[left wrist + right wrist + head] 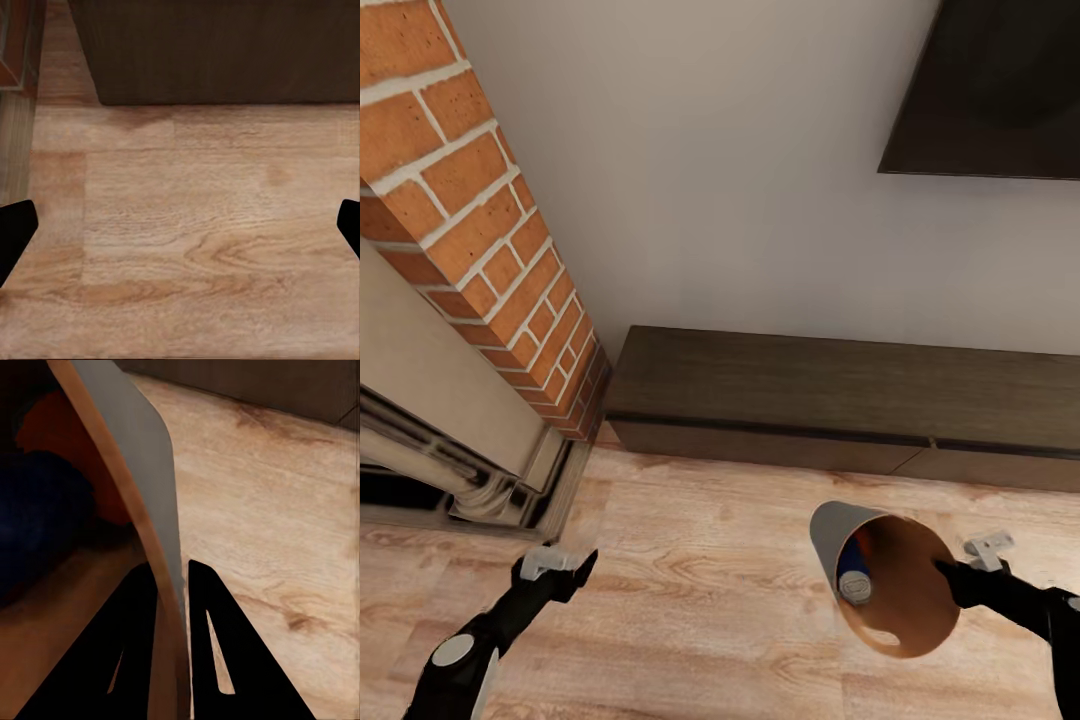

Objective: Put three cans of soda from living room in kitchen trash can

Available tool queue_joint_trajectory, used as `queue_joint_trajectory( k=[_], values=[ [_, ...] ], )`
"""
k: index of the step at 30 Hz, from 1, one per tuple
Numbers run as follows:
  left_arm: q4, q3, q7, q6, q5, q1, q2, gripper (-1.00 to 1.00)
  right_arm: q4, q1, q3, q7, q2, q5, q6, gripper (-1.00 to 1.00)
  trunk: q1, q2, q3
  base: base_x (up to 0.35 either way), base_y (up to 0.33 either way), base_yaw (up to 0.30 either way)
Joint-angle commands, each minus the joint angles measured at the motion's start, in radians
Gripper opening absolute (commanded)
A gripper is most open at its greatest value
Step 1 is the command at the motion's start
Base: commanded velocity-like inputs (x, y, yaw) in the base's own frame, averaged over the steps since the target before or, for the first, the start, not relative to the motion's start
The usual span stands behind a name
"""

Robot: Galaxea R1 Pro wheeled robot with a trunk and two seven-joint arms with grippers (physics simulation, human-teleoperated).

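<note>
The right end effector (948,575) is clamped on the bin's (832,535) rim, tilting it mouth-toward-camera at five o'clock, likely for carrying; a blue can (854,578) lies inside. The left end effector (565,567), jaws apart, hangs empty at seven o'clock.

One bin (840,535); inside it one can can be made out, a blue (854,578) one. Two grippers, left (560,562) and right (960,570). One low cabinet (840,400), one screen (990,90), one brick fireplace (470,220).
</note>
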Motion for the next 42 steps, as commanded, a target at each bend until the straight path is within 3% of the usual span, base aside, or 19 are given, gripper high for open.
queue_joint_trajectory(
  k=[1, 2, 8, 12, 16, 27, 33, 42],
  values=[
    [0.001, -0.001, 0.040, -0.020, 0.001, 0.015, 0.000, 1.00, 0.019, 0.016, -0.031, 0.006, 0.001, -0.022, -0.062, -1.00, 0.000, 0.000, 0.000, 0.000, 0.000, 0.000],
    [0.002, -0.002, 0.078, -0.052, -0.001, 0.031, -0.001, 1.00, 0.035, 0.027, -0.058, 0.008, 0.002, -0.032, -0.115, -1.00, 0.000, 0.000, 0.000, 0.000, 0.000, 0.000],
    [0.083, -0.005, 0.179, -0.200, -0.001, 0.077, -0.003, 1.00, 0.102, 0.067, -0.117, 0.007, 0.021, -0.050, -0.231, -1.00, 0.000, 0.000, 0.000, 0.000, 0.000, 0.000],
    [0.124, -0.005, 0.234, -0.247, -0.004, 0.086, -0.004, 1.00, 0.141, 0.079, -0.133, 0.001, 0.023, -0.052, -0.280, -1.00, 0.000, 0.000, 0.000, 0.000, 0.000, 0.000],
    [0.169, -0.005, 0.291, -0.277, -0.001, 0.090, -0.004, 1.00, 0.157, 0.084, -0.180, -0.003, 0.025, -0.055, -0.301, -1.00, 0.000, 0.000, 0.000, 0.000, 0.000, 0.000],
    [0.184, -0.006, 0.309, -0.287, 0.000, 0.091, -0.005, 1.00, 0.171, 0.086, -0.203, -0.006, 0.030, -0.095, -0.306, -1.00, 0.000, 0.000, 0.002, 0.000, 0.000, 0.014],
    [0.181, -0.006, 0.309, -0.287, -0.002, 0.091, -0.005, 1.00, 0.172, 0.086, -0.203, -0.117, 0.059, -0.097, -0.306, -1.00, 0.000, 0.000, 0.006, 0.000, 0.000, 0.189],
    [0.174, -0.007, 0.311, -0.287, 0.001, 0.092, -0.008, 1.00, 0.175, 0.086, -0.203, -0.158, 0.064, -0.098, -0.306, -1.00, 0.000, 0.000, 0.012, -0.038, -0.002, 0.221]
  ],
)
